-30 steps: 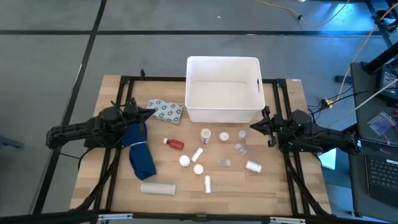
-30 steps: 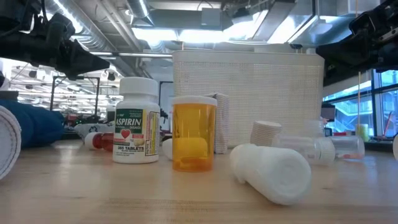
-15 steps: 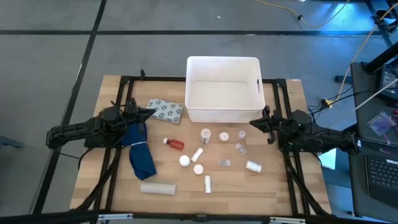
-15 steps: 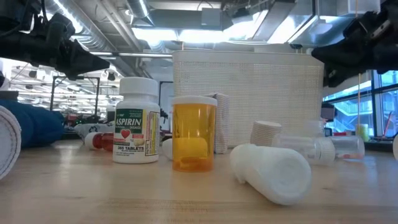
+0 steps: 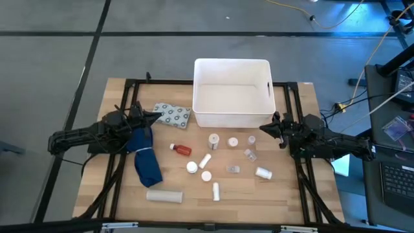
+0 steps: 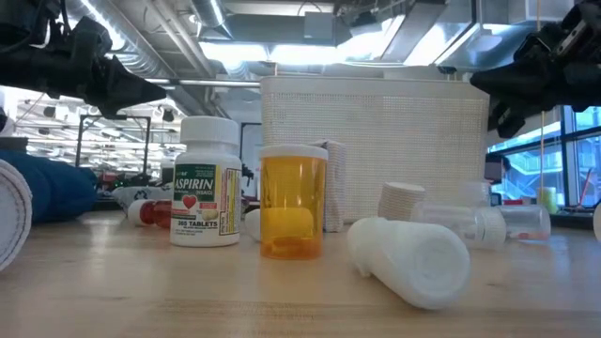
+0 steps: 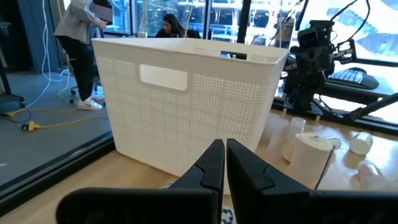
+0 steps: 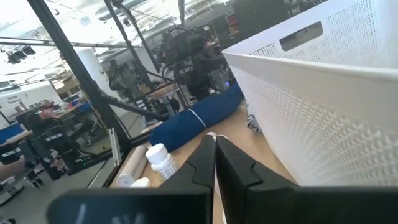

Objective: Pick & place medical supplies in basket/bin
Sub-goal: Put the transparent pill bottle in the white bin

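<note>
On the wooden counter [image 5: 123, 194], the white basket [image 5: 232, 94] sits at the far middle, upright, its handle slot showing on the right wall. Nothing can be seen inside it from above. The supplies lie scattered in front of it: a grey soft pouch printed with dark rings just left of the basket's near corner, a red-orange bottle [image 5: 182, 150] on its side, several small white bottles [image 5: 213, 140] and tubes near the middle, a clear packet [image 5: 233, 169], and a white roll [image 5: 163, 195] lying close to the near edge. A long dark blue cloth [image 5: 145, 155] stretches along the left part of the counter.

Left of the supplies, the left tool [image 5: 156, 116] hovers beside the pouch with its fingers pressed together and nothing between them; its wrist view shows the two dark tips meeting in front of the basket wall. Off the basket's near right corner, the right tool [image 5: 264, 129] hangs above the counter, its fingers likewise closed and empty.

From table height, an aspirin bottle [image 6: 207, 194] stands upright beside an amber vial [image 6: 293, 201].
</note>
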Robot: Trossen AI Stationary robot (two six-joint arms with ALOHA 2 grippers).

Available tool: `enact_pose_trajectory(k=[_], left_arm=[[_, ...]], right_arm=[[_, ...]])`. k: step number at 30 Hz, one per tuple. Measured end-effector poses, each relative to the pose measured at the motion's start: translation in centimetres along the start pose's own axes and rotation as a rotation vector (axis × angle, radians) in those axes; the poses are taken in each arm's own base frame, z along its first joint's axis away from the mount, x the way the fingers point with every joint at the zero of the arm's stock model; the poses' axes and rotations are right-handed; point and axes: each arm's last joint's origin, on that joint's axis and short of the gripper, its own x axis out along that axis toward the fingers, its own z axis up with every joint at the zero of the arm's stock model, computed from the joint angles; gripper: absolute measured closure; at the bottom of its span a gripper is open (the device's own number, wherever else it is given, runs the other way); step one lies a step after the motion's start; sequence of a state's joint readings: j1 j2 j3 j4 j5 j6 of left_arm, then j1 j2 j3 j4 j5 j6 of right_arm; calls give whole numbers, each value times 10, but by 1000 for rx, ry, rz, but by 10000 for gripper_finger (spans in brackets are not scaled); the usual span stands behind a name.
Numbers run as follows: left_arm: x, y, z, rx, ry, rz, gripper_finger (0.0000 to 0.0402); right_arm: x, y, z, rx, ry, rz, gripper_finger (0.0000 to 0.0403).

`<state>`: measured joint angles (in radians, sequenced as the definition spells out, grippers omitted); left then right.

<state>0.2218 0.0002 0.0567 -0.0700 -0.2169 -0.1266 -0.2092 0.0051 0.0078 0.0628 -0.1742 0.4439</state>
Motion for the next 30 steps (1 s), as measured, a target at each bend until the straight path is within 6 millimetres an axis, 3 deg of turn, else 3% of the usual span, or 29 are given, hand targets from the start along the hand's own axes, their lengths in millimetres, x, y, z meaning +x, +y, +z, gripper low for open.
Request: enact_pose_trajectory(k=[30], left_arm=[[0, 0, 0, -19, 2, -12, 391]], right_arm=[[0, 0, 0, 159, 1, 2, 386]])
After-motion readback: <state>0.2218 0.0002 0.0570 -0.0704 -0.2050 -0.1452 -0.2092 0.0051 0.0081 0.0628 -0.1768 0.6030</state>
